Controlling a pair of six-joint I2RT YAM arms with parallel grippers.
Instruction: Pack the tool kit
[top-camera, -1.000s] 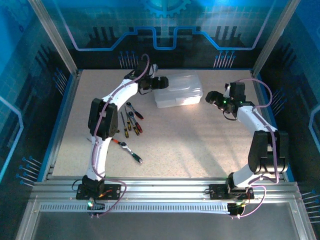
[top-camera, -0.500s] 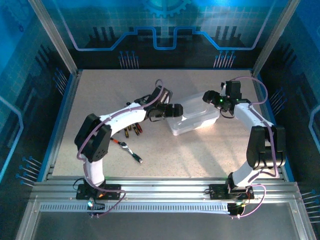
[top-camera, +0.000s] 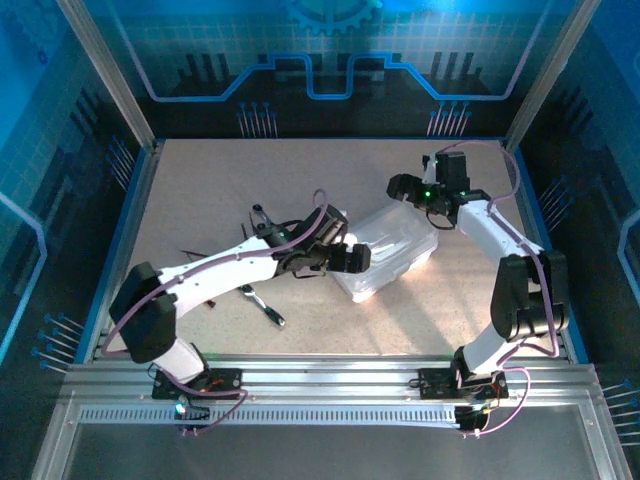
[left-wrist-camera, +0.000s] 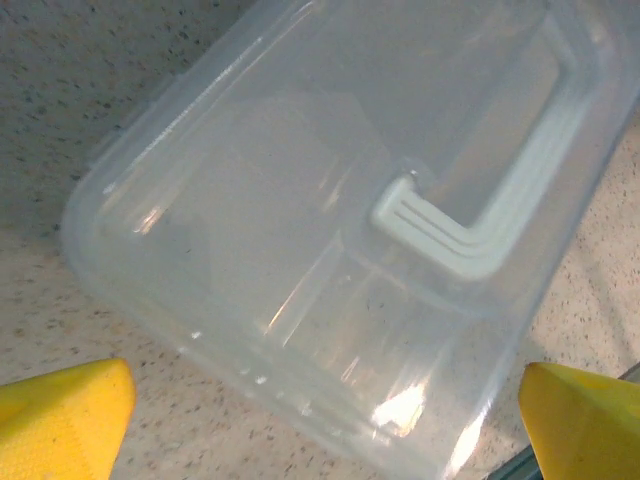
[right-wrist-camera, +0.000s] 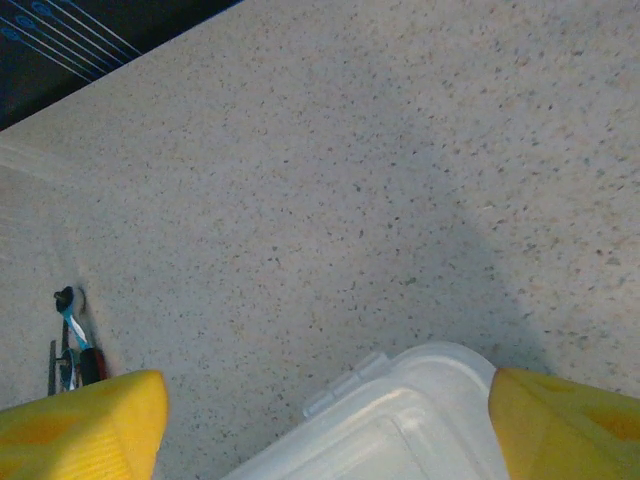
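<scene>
Centres on the clear whitish rectangular plastic case (top-camera: 400, 245): lies on the speckled beige table (top-camera: 200, 180) with lid down and white handle (left-wrist-camera: 500, 200) folded flat on top. Sits nearer the arm bases and more askew than a second ago, moved out of its squarer position farther back.

Puts the left claw (top-camera: 355, 258) at the case's left end, yellow fingertips (left-wrist-camera: 60, 415) spread wide, one off each side of the case's near edge. Grips nothing, as far as can be seen. Sits much nearer the arm bases than a second ago, arm stretched toward the case.

Puts the right claw (top-camera: 400, 187) just beyond the case's far corner, above bare table, likewise spread wide and empty. Looks down on that rounded corner from the wrist view. Stands closer to the case than a second ago.

Leaves a silver ratchet wrench (top-camera: 265, 308) and a small dark tool (top-camera: 260, 217), kind unclear, left of the case and well apart from it. Hides further tools only partly behind the left arm.

Suggests the case is now within reach of both arms, yet nothing packed. Calls next, probably, for raising the lid while steadying the case, then fetching tools one at a time. Risks the light case skidding when pressed.
</scene>
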